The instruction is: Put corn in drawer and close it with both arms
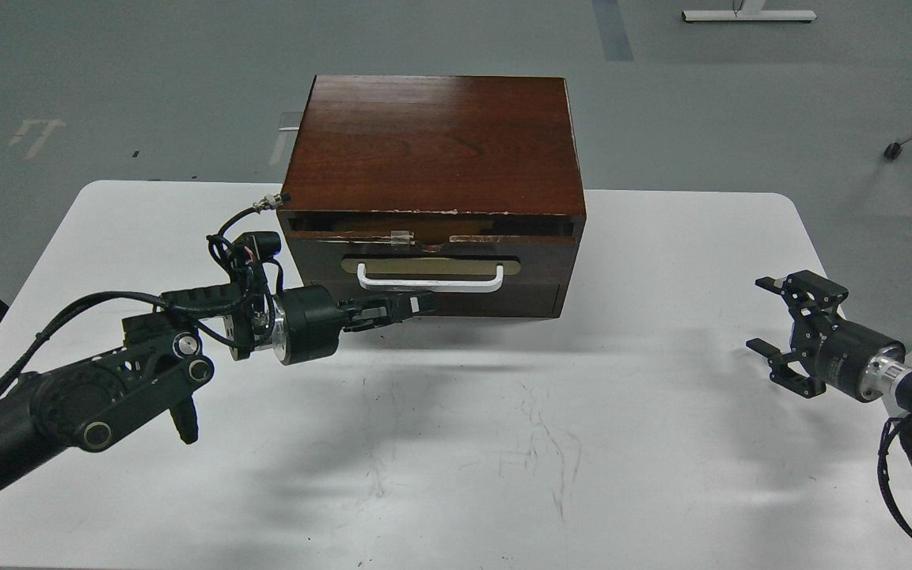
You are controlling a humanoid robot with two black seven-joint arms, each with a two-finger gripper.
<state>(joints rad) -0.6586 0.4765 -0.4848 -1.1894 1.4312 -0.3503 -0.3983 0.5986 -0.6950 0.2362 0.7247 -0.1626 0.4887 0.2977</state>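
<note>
The dark brown drawer (539, 261) sits pushed almost flush into the wooden cabinet (432, 142), with only a thin dark gap under the cabinet top. Its white bar handle (430, 279) faces me. The corn is hidden inside. My left gripper (412, 303) is shut, its fingers pressed together, and its tip lies against the drawer front just below the handle. My right gripper (773, 317) is open and empty, hovering over the right side of the white table (662, 427), well away from the cabinet.
The cabinet stands at the far middle of the table. A cable (246, 218) loops from my left wrist beside the cabinet's left front corner. The table's right edge lies close under my right arm. Grey floor lies beyond.
</note>
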